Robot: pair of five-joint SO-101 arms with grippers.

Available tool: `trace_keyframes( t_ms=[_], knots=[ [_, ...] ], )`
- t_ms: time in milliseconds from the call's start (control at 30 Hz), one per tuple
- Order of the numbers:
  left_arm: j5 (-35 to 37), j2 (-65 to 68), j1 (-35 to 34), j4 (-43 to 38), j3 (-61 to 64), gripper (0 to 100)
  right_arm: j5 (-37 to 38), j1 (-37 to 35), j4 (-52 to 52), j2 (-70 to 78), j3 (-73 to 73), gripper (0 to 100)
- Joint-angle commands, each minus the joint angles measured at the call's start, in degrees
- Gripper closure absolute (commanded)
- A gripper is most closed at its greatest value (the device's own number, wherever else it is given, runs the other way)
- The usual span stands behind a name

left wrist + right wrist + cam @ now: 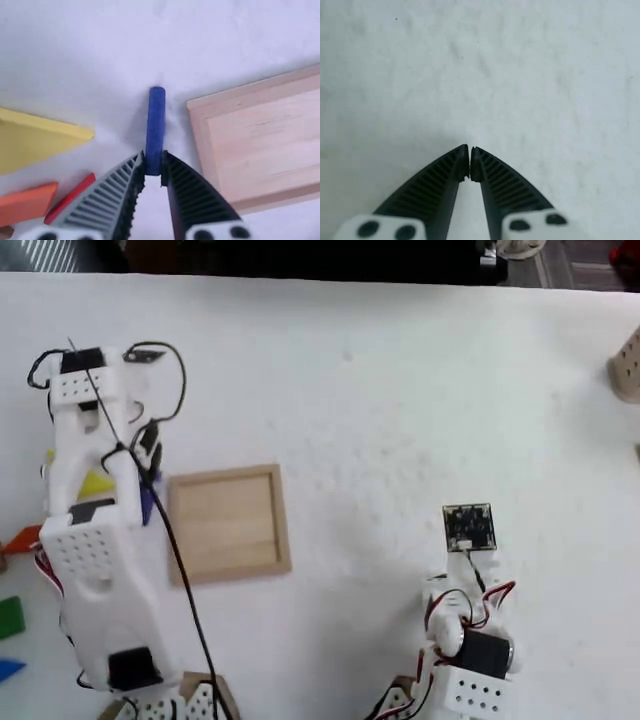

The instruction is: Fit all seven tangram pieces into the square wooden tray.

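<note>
Left hand pinches the blue tangram piece on edge, at nine o'clock of the wooden tray; right hand is pressed together above the counter.

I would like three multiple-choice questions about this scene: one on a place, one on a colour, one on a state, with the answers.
1. Where is the thin tangram piece that the left claw holds? A. beside the square wooden tray, outside its rim; B. inside that tray; C. on a yellow triangle.
2. What colour is that piece? A. green; B. yellow; C. blue.
3. How is the right claw? A. wide open; B. shut on nothing; C. shut on a red piece.
Answers: 1 A, it is next to the tray's corner, outside the rim. 2 C, its edge is plainly blue. 3 B, its tips meet over bare white table.
</note>
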Motion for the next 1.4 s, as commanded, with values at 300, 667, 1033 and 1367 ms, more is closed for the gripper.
trace_keyframes(
  t_ms=[300,667,1033,1367],
  knots=[
    [4.92,-9.19,2.68,0.97,0.00,94,0.53,0.31,0.31,-0.57,0.35,97.8],
    [5.01,-23.69,11.12,0.97,10.11,94,0.53,0.31,0.31,-0.66,0.35,97.8],
    [14.33,-34.07,25.27,-8.00,32.35,94,0.53,0.40,0.31,-0.66,0.35,98.0],
    [18.64,-34.51,18.33,-15.82,40.00,67,0.53,0.40,0.31,-0.66,0.35,98.1]
  ],
)
